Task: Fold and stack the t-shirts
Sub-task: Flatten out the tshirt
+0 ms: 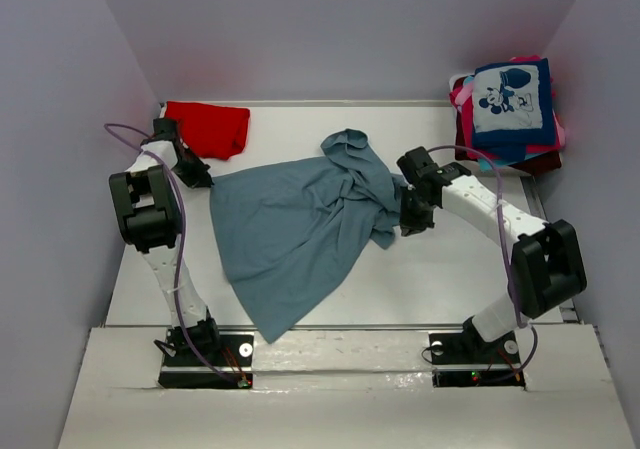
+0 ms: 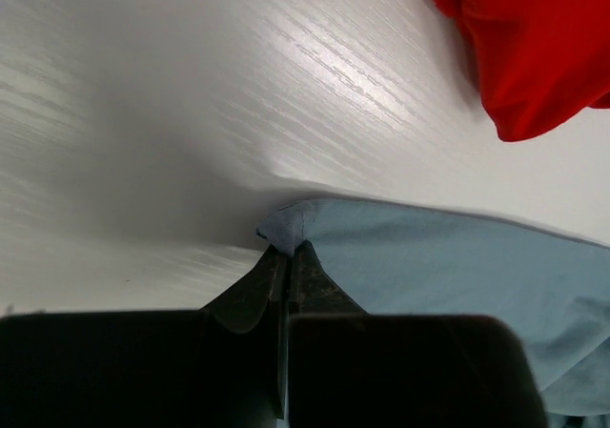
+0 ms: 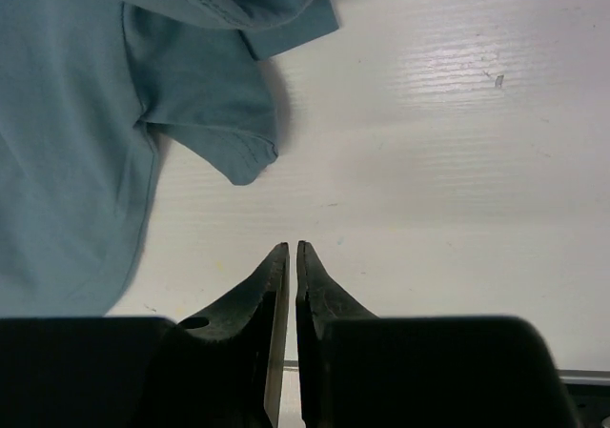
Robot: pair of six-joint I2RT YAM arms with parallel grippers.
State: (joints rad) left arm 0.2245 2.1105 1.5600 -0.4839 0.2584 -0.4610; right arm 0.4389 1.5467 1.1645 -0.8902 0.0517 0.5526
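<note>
A dusty grey-blue t-shirt (image 1: pixel 295 224) lies spread and rumpled across the middle of the table. My left gripper (image 1: pixel 197 177) is shut on its left corner (image 2: pixel 286 226), pinching the hem between the fingertips. My right gripper (image 1: pixel 408 219) is shut and empty over bare table, just right of the shirt's bunched sleeve (image 3: pixel 214 132). A red t-shirt (image 1: pixel 210 126) lies crumpled at the back left, also in the left wrist view (image 2: pixel 534 47). A stack of folded shirts (image 1: pixel 510 114) with the navy cartoon-mouse tee on top stands at the back right.
The white table (image 1: pixel 450 269) is walled on three sides by grey panels. The raised front ledge (image 1: pixel 340 339) carries both arm bases. The grey-blue shirt's lower tip overhangs the ledge.
</note>
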